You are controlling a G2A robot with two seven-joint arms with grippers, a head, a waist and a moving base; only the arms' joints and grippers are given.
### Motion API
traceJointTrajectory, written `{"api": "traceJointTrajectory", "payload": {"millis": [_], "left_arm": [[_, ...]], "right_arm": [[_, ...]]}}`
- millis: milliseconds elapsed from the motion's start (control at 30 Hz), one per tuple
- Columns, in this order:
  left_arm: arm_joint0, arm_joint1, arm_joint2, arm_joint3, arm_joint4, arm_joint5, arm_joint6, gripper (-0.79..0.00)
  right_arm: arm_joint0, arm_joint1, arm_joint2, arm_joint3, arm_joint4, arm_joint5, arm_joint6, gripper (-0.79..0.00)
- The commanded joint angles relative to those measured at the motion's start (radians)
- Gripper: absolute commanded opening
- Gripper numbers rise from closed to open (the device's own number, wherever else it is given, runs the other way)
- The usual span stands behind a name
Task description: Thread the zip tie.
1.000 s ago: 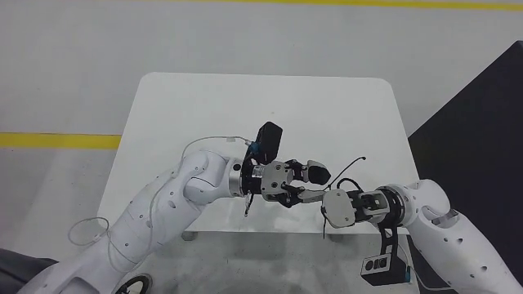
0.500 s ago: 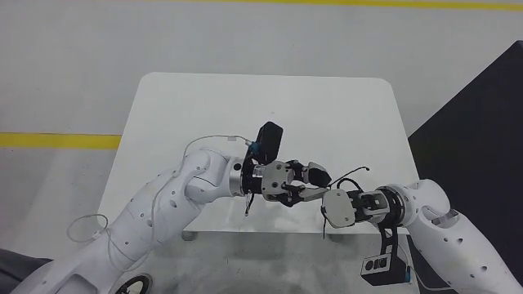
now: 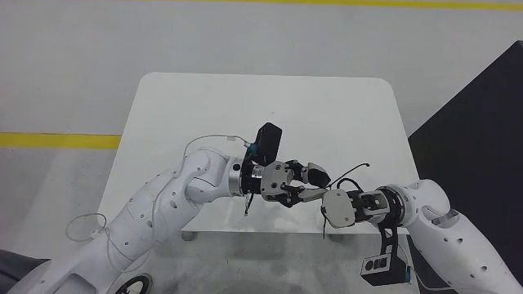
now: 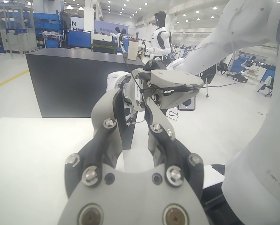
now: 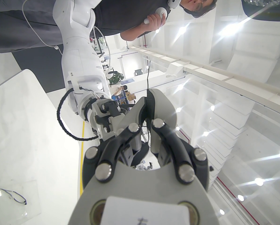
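Over the near edge of the table [image 3: 245, 114], the right gripper [image 5: 150, 99] pinched the zip tie [image 5: 147, 78]. Facing it, the left gripper [image 4: 132, 99] stood open, empty. A spare black tie [image 5: 15, 194] lay on the table; a black counter [image 4: 67, 83] stood beyond.

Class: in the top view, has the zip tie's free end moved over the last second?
Yes, slightly: the zip tie's free end has dipped toward the table's near edge, closer to the robot.
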Motion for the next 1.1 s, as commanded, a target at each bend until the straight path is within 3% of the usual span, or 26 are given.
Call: {"api": "traceJointTrajectory", "payload": {"millis": [0,167,533,733,1067], "left_arm": [[-0.002,0.001,0.002,0.0,0.006,0.0,0.004,-0.634],[-0.007,0.002,0.008,-0.001,0.012,0.0,0.015,-0.683],[-0.014,0.006,0.014,0.001,0.037,0.0,0.036,-0.693],[-0.01,0.008,0.016,-0.005,0.061,0.0,0.037,-0.785],[-0.003,0.012,0.012,-0.01,0.083,0.0,0.043,-0.785]], "right_arm": [[0.0,0.0,0.0,0.0,0.0,0.0,0.0,-0.785],[0.0,0.0,0.0,0.0,0.0,0.0,0.0,-0.785],[0.0,0.0,0.0,0.0,0.0,0.0,0.0,-0.785],[0.0,0.0,0.0,0.0,0.0,0.0,0.0,-0.785],[0.0,0.0,0.0,0.0,0.0,0.0,0.0,-0.785]]}}
